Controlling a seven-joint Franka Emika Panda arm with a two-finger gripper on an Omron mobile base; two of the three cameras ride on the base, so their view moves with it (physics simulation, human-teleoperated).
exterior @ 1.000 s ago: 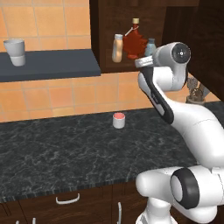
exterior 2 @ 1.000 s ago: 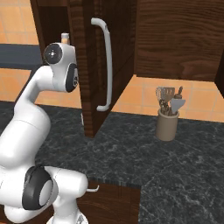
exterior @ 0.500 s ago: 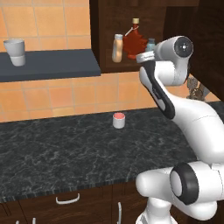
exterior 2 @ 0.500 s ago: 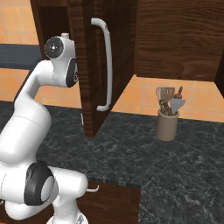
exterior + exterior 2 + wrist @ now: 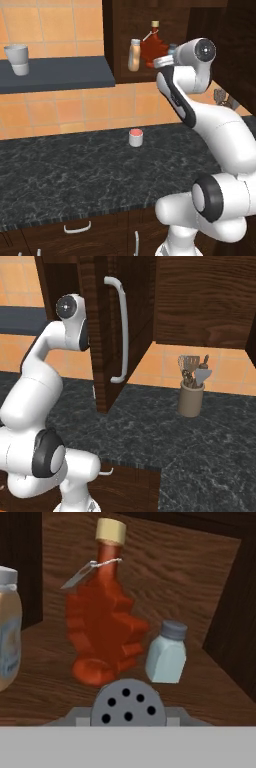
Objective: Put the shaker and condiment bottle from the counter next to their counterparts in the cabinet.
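Observation:
In the hand view, the grey perforated cap of the shaker [image 5: 126, 704] sits right in front of the camera, with my gripper [image 5: 126, 716] shut on it. Beyond it, on the wooden floor of the cabinet [image 5: 210, 577], stand the counterparts: a dark red leaf-shaped bottle [image 5: 100, 627] with a cork and a white tag, and a pale blue-grey shaker [image 5: 166, 654] to its right. The tan condiment bottle [image 5: 7, 632] stands at the left edge, inside the cabinet too. From the left base view, my hand [image 5: 162, 62] is at the cabinet opening beside the condiment bottle [image 5: 134, 55] and the red bottle [image 5: 152, 45].
A short white jar with a red lid [image 5: 135, 138] stands on the black counter [image 5: 75, 175]. A white cup [image 5: 16, 59] sits on the blue-grey wall shelf. The open cabinet door with its white handle [image 5: 120, 331] hangs to my right, and a utensil holder [image 5: 191, 396] stands farther right.
The arm has lifted a little and carried the held shaker closer to the cabinet shelf. The things in the cabinet have not moved.

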